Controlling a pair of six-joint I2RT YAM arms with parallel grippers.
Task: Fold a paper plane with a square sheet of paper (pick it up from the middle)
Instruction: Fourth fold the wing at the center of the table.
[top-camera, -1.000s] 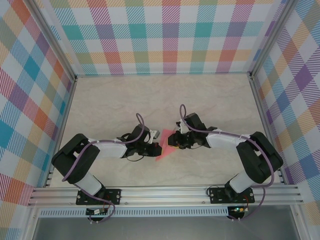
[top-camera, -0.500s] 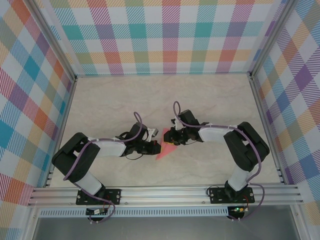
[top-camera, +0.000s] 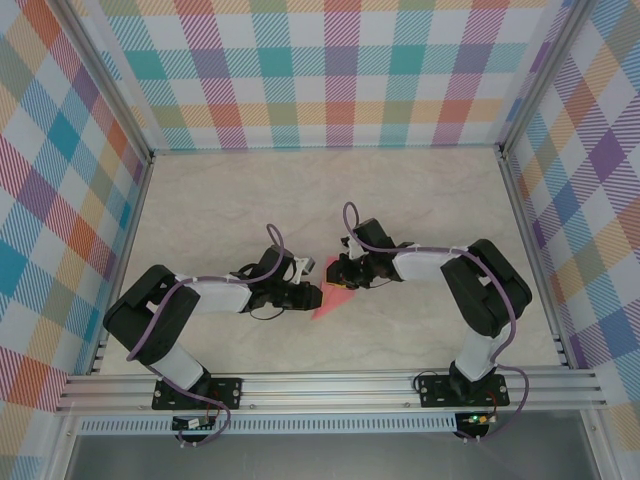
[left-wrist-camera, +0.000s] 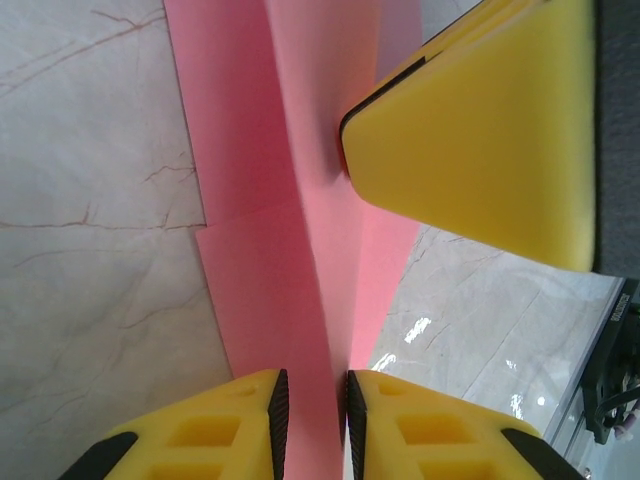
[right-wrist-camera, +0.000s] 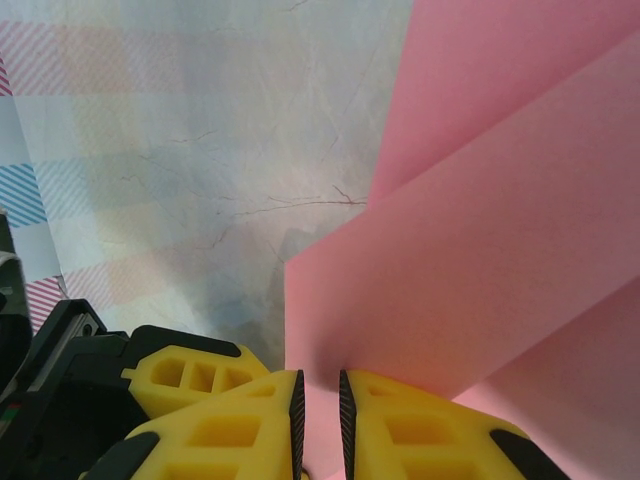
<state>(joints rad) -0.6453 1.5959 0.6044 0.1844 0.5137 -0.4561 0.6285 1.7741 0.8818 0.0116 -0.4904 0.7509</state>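
Creasing the paper sheet (left-wrist-camera: 290, 150) along its ridge.
Right gripper (right-wrist-camera: 320, 385) pinches the fold; left gripper (left-wrist-camera: 312, 385) straddles it, grip unclear; pull evenly.

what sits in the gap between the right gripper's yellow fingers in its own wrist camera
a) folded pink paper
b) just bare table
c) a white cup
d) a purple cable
a: the folded pink paper runs down into the narrow gap between the fingers of the right gripper.
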